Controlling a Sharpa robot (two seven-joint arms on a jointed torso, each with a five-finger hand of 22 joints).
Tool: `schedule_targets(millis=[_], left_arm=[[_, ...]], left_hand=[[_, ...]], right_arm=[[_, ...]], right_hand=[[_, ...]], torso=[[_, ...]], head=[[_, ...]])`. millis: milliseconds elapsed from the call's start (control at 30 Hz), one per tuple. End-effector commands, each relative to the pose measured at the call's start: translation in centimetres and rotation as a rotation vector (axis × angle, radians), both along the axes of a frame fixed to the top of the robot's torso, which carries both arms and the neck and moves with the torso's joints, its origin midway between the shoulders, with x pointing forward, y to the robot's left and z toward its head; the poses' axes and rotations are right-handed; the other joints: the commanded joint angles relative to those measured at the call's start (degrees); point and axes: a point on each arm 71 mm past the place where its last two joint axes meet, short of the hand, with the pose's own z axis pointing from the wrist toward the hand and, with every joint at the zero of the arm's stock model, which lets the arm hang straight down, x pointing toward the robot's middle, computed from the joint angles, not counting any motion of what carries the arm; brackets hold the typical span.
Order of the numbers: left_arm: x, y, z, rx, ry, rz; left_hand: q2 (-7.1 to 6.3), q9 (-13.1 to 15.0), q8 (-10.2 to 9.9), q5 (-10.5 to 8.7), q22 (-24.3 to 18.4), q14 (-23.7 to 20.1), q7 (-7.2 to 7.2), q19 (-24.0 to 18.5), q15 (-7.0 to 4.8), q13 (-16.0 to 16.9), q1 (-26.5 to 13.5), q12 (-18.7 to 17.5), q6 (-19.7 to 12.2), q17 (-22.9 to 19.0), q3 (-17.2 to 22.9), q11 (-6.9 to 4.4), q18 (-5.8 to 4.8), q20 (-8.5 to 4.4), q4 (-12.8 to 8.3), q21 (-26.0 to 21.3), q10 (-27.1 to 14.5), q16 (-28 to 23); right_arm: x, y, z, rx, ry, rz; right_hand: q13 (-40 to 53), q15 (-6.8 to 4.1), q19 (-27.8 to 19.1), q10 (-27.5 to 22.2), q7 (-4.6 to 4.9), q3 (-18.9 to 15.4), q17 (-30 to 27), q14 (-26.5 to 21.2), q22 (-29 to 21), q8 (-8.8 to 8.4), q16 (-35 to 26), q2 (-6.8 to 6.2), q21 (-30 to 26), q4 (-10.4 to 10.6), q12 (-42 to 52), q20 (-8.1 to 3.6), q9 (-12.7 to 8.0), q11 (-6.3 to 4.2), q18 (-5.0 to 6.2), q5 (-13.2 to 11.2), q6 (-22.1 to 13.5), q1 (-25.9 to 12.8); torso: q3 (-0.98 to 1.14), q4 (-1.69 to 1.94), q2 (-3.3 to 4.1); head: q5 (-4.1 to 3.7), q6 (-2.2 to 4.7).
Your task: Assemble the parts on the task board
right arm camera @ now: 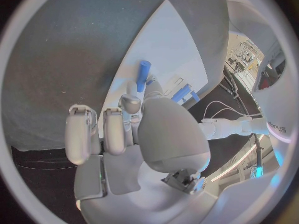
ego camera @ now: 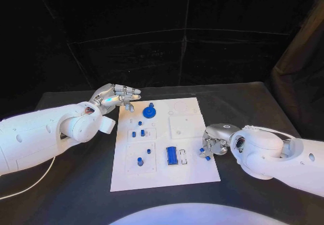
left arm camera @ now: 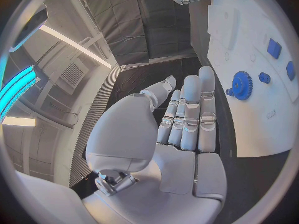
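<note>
The white task board (ego camera: 192, 173) lies in the middle of the table. On it are a blue gear (ego camera: 149, 112), several small blue pegs (ego camera: 140, 161) and a blue block (ego camera: 172, 155). My left hand (ego camera: 116, 97) hovers open at the board's far left corner with its fingers stretched out and nothing in it. The left wrist view shows the gear (left arm camera: 240, 85) just past the fingers (left arm camera: 191, 109). My right hand (ego camera: 215, 143) sits at the board's right edge with its fingers curled. It holds a blue peg (ego camera: 204, 153) above the board there, and one fingertip (right arm camera: 131, 102) is right against that peg (right arm camera: 143, 75).
Black table (ego camera: 67, 187) surrounds the board on all sides. A thin white cable (ego camera: 33, 180) trails over the table on the near left. Black curtains close off the back.
</note>
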Motion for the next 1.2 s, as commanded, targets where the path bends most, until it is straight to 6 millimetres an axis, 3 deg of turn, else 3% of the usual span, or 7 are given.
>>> schedule_targets(millis=[33, 200, 333, 467, 700, 833, 1200], left_arm=[[0.0, 0.0, 0.1, -0.008, -0.002, -0.006], [0.0, 0.0, 0.1, -0.007, -0.002, -0.005], [0.0, 0.1, 0.1, -0.007, -0.001, -0.004], [0.0, 0.1, 0.1, -0.007, -0.001, -0.005], [0.0, 0.0, 0.1, -0.007, 0.0, -0.005], [0.0, 0.0, 0.1, -0.007, 0.0, -0.006], [0.0, -0.1, 0.1, -0.008, 0.001, -0.008]], left_hand=[[0.36, 0.0, 0.2, -0.25, -0.1, -0.3, -0.07, -0.4, -0.07, -0.1, 0.0, 0.3, -0.4, -0.1, -0.1, -0.02, 0.77, -0.14, -0.4, -0.4, -0.2, -0.2], [0.36, 0.0, 0.2, -0.25, -0.1, -0.3, -0.07, -0.4, -0.07, -0.1, 0.0, 0.3, -0.4, -0.1, -0.1, -0.02, 0.77, -0.14, -0.4, -0.4, -0.2, -0.2], [0.43, 0.0, 0.4, -0.25, -0.1, -0.3, -0.07, -0.4, -0.06, -0.1, 0.0, 0.4, -0.4, -0.1, 0.0, -0.02, 0.77, -0.13, -0.4, -0.4, -0.3, -0.1], [0.45, 0.0, 0.4, -0.25, -0.1, -0.3, -0.08, -0.4, -0.06, -0.1, 0.0, 0.5, -0.4, -0.2, 0.0, -0.03, 0.77, -0.13, -0.4, -0.4, -0.3, -0.1], [0.45, 0.0, 0.4, -0.25, -0.1, -0.3, -0.08, -0.4, -0.06, -0.1, 0.0, 0.5, -0.4, -0.2, 0.0, -0.03, 0.77, -0.13, -0.4, -0.4, -0.3, -0.1], [0.45, 0.0, 0.4, -0.25, -0.1, -0.3, -0.08, -0.4, -0.06, -0.1, 0.0, 0.5, -0.4, -0.2, 0.0, -0.03, 0.77, -0.13, -0.4, -0.4, -0.3, -0.1], [0.49, 0.0, 0.4, -0.25, -0.1, -0.4, -0.09, -0.4, -0.08, -0.1, 0.1, 0.5, -0.5, -0.2, 0.1, -0.04, 0.78, -0.14, -0.5, -0.4, -0.3, -0.1]], right_arm=[[-0.3, -0.1, -0.9, -0.131, 0.01, 0.057], [-0.3, 0.2, -0.7, -0.14, -0.025, 0.065], [-0.4, 0.3, -0.5, -0.083, -0.031, 0.037], [-0.7, 0.4, -0.3, 0.009, -0.003, -0.013], [-1.3, 0.3, 0.3, 0.173, 0.037, -0.125], [-1.6, 0.3, 0.6, 0.246, 0.044, -0.179], [-2.0, 1.6, 0.3, 0.348, 0.148, -0.228]], right_hand=[[-0.3, 0.22, -0.6, -0.5, 0.13, 0.5, -0.1, 2.8, 5.6, -1.22, -0.4, 0.39, -0.3, -1.4, -0.5, 0.03, -0.3, 0.03, -0.17, 0.0, -0.6, 2.2], [-0.6, 0.02, -0.5, -0.9, 0.07, 4.4, 0.0, 2.8, 5.7, -2.12, -0.5, 3.63, -0.3, -4.4, -1.2, -0.17, -0.7, -0.23, -0.18, -3.6, -0.4, 8.0], [-0.2, 0.15, -0.3, -0.4, 0.33, 8.2, 0.4, 2.9, 6.0, -4.07, -0.3, 7.67, -0.1, -3.6, -0.8, -0.14, -2.1, -0.1, -0.26, -6.2, -1.2, 8.0], [0.1, 0.22, -0.1, -0.2, 0.43, 10.7, 0.8, 3.0, 6.3, -5.22, -0.1, 7.9, 0.1, -3.6, -0.5, -0.07, -3.1, 0.05, -0.32, -6.0, -0.8, 7.8], [-0.1, 0.35, -0.1, -0.3, 0.53, 16.9, 0.8, 3.0, 6.3, -7.33, -0.1, 5.61, 0.0, -3.1, -1.0, 0.11, -5.0, 0.31, -0.3, -1.7, 0.3, 5.7], [0.2, 0.35, 0.1, 0.1, 0.51, 23.0, 1.1, 3.1, 6.6, -8.27, 0.0, 2.62, 0.2, -2.6, -0.7, 0.15, -5.9, 0.18, -0.36, -0.8, 1.6, 2.8], [1.5, 0.0, 0.9, 1.5, -0.14, 28.0, 2.5, 3.4, 7.6, -8.23, 1.0, -1.37, 0.8, -1.6, 0.9, -0.15, -6.2, -0.28, -0.59, 2.0, 4.2, -2.9]], torso=[[-0.03, 0.08, 0.0], [0.03, 0.08, -0.01], [0.05, -0.06, 0.0], [0.05, -0.03, 0.02], [0.04, 0.0, -0.01], [-0.02, 0.1, 0.0], [-0.08, 0.12, 0.08]], head=[[0.03, -0.11], [0.15, -0.01], [0.18, 0.09], [0.11, 0.15], [0.08, 0.27], [0.09, 0.24], [0.73, 0.02]])
